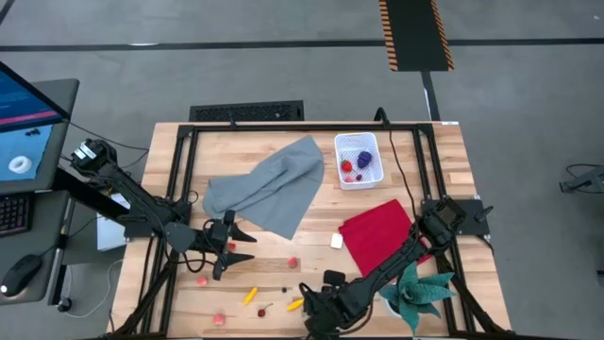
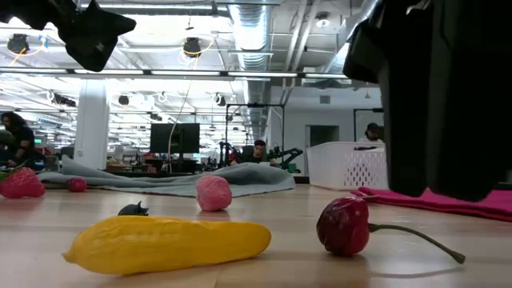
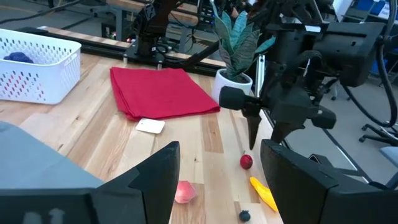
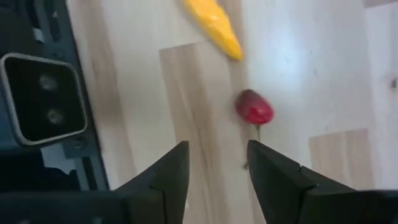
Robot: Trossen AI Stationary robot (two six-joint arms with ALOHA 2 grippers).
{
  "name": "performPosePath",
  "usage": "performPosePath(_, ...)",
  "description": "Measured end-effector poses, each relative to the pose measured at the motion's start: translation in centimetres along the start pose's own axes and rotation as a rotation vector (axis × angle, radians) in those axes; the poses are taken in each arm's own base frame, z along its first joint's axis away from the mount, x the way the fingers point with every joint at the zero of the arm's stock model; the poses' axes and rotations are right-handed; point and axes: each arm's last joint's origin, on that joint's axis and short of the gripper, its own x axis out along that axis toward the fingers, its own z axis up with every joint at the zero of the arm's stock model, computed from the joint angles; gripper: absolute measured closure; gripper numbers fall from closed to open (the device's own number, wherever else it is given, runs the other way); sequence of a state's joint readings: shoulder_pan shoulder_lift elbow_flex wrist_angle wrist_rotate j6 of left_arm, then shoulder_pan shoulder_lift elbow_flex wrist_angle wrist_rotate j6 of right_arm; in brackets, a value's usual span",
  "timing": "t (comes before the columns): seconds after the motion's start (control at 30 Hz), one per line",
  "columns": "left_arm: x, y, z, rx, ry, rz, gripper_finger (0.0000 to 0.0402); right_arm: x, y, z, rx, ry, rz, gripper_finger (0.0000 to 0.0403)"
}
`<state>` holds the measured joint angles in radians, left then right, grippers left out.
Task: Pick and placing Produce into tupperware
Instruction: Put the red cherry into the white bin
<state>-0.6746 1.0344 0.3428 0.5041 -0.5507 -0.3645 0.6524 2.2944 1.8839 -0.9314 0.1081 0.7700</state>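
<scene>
Now: my right fingers hang parted over a red cherry

My right gripper (image 4: 214, 177) hangs low over the front of the table (image 1: 444, 170), its two dark fingers parted with bare wood between them and nothing held. Just ahead of the tips lies a cherry (image 4: 254, 108), dark glossy red, round, with a thin stem trailing from it. Just beyond it lies a yellow piece (image 4: 212, 26), long, smooth and tapering to a blunt end.

My left gripper (image 1: 231, 247) waits above the left half of the table, fingers spread and empty. Past it lies a pale pink berry (image 3: 182, 191) on the wood, and near the yellow piece a tiny dark blue berry (image 3: 245, 215).

More small red and pink produce is scattered over the front left boards. A little flat white card (image 1: 336, 242) lies beside the folded red cloth (image 1: 377, 234), and a grey cloth (image 1: 269, 189) lies crumpled mid-table.

Toward the far side stands the tupperware (image 1: 360, 161), a small white tub with slotted, basket-like walls and rounded corners. In it lie a purple grape bunch (image 1: 364, 159) and some red pieces. A potted plant (image 1: 415, 291) with teal leaves stands at the front right corner.
</scene>
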Motion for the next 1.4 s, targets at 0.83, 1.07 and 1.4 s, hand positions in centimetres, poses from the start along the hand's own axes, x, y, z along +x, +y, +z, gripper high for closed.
performPosePath(0.83, 0.0, 0.1, -0.1, -0.007, 0.011, 0.014, 0.0187, 1.9, -1.7, -0.4, 0.047, 0.077, -0.023, 0.0252)
performPosePath(1.07, 0.0, 0.1, -0.2, -0.013, 0.013, 0.017, 0.0187, 2.0, -2.2, 0.1, 0.042, 0.078, -0.015, 0.0309)
performPosePath(1.4, 0.0, 0.1, -0.2, -0.013, 0.013, 0.017, 0.0187, 2.4, -3.6, 0.7, 0.047, 0.107, -0.029, 0.0385)
